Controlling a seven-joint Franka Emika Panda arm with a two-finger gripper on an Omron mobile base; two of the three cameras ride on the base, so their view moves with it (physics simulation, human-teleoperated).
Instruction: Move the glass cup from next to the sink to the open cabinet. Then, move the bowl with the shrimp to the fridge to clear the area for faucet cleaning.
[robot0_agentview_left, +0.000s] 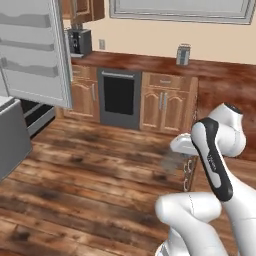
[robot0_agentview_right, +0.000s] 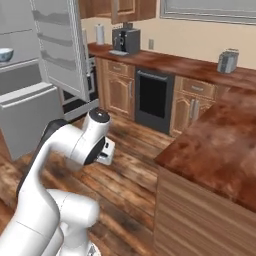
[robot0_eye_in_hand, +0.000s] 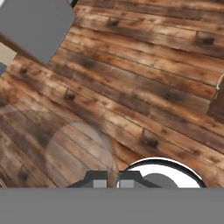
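A: State of the claw (robot0_eye_in_hand: 113, 179)?
B: Shut. Tips close together, the wall of a clear glass cup between them. Pointing down at bare wood floor (robot0_eye_in_hand: 131, 87), well above it.
A: And the bowl (robot0_agentview_right: 5, 54)?
B: Sitting on a shelf inside the fridge (robot0_agentview_right: 20, 75), well apart from the claw, higher than it and off to its left in the right base view. White with a blue tint; too small to tell what lies in it.
A: Fridge door (robot0_agentview_right: 60, 50)?
B: Swung open, standing off to the left of the claw in the base views. A grey panel (robot0_eye_in_hand: 35, 26) low on the fridge, ahead of the claw at the hand view's top left corner.
A: Anything near the claw itself?
B: The glass cup it holds, with floorboards below. An island counter (robot0_agentview_right: 215, 145) off to its right, not touching. Farther back, a coffee machine (robot0_agentview_right: 125, 40) and a toaster (robot0_agentview_right: 227, 61), both far from the claw.
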